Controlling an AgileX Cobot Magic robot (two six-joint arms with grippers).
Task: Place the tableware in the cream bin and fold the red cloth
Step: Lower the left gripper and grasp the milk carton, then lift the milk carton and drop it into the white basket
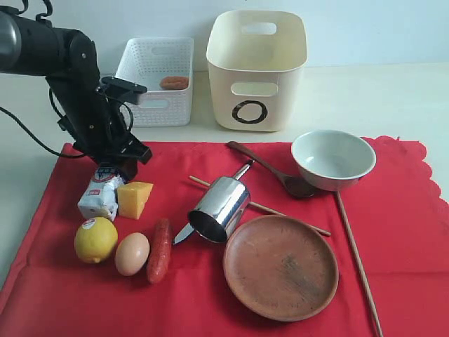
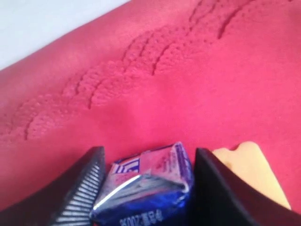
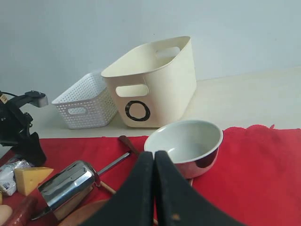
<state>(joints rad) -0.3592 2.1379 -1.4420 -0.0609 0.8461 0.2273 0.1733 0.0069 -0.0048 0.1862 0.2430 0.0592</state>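
layout fwiw: cloth [image 1: 210, 302] over front of table [image 1: 379, 98]. Bin [image 1: 280, 77] and basket [image 1: 151, 112] behind cloth's back edge, basket left of bin. Near left edge: milk carton [image 1: 100, 195], cheese [image 1: 135, 199] touching on its right; lemon [image 1: 95, 239], egg [image 1: 132, 253], sausage [image 1: 160, 250] in row in front. Cup [image 1: 221, 208] mid-cloth, over knife [image 1: 184, 234] and chopstick [image 1: 280, 212]. Spoon [image 1: 270, 168] behind cup, plate [image 1: 280, 267] front-right of it. Bowl [image 1: 333, 179] near back right corner, other chopstick [image 1: 358, 260] right of plate.

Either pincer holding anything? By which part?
Right pincer shut, empty. Left pincer straddles the small blue-and-white milk carton across its sides; whether it grips yet cannot be told.
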